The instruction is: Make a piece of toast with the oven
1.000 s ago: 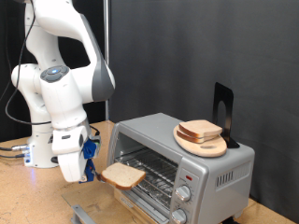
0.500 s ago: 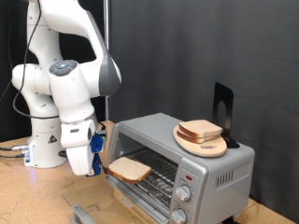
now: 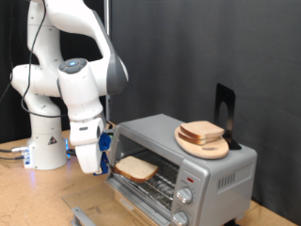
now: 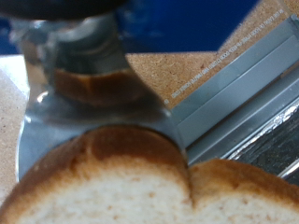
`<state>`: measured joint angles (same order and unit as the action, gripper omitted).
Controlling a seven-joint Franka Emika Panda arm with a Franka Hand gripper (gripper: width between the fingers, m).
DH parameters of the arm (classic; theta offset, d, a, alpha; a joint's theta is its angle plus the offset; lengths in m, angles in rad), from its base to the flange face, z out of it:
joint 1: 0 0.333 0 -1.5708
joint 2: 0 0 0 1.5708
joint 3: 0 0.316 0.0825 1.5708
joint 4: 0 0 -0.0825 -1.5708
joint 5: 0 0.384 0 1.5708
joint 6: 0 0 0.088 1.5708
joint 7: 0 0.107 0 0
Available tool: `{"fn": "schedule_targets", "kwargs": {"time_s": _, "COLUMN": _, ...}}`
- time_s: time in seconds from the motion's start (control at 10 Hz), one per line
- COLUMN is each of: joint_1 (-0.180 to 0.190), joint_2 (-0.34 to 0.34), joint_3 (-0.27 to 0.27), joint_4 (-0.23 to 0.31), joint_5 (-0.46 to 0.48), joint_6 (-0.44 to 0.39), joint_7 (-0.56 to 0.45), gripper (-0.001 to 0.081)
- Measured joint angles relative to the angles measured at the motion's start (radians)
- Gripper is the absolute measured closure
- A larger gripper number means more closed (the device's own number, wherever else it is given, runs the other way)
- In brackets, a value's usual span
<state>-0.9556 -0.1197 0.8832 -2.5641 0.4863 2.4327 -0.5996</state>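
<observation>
The piece of toast [image 3: 137, 169], a pale slice with a tan crust, hangs level at the mouth of the oven [image 3: 193, 160], partly over its wire rack [image 3: 158, 173]. My gripper [image 3: 105, 169] holds a spatula under the slice on the exterior view's left side. In the wrist view the slice [image 4: 140, 191] fills the foreground, lying on the metal spatula blade. The oven door [image 3: 127, 205] lies folded down in front.
On top of the oven rests a round light-wood board [image 3: 202, 145] carrying two more slices [image 3: 201, 131]. A black upright stand [image 3: 224, 111] is behind it. Knobs [image 3: 184, 197] run down the oven's right front. The table is brown chipboard [image 3: 28, 198].
The arm has moved toward the exterior view's right, carrying the slice from in front of the oven opening to partly inside it, over the rack. The slice has also come closer to level.
</observation>
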Motion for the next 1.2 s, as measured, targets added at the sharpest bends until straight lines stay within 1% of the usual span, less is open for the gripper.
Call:
{"fn": "schedule_targets", "kwargs": {"time_s": 0.3, "joint_1": -0.007, "joint_2": 0.0, "joint_3": 0.001, "joint_4": -0.029, "joint_5": -0.052, "joint_6": 0.056, "joint_7": -0.005, "gripper": 0.0537}}
{"fn": "schedule_targets", "kwargs": {"time_s": 0.6, "joint_1": -0.037, "joint_2": 0.003, "joint_3": -0.007, "joint_4": -0.049, "joint_5": -0.112, "joint_6": 0.077, "joint_7": -0.012, "gripper": 0.0537}}
{"fn": "schedule_targets", "kwargs": {"time_s": 0.8, "joint_1": -0.055, "joint_2": 0.013, "joint_3": -0.007, "joint_4": -0.049, "joint_5": -0.141, "joint_6": 0.078, "joint_7": 0.0, "gripper": 0.0537}}
{"fn": "schedule_targets", "kwargs": {"time_s": 1.2, "joint_1": -0.06, "joint_2": 0.016, "joint_3": -0.001, "joint_4": -0.038, "joint_5": -0.154, "joint_6": 0.076, "joint_7": 0.037, "gripper": 0.0537}}
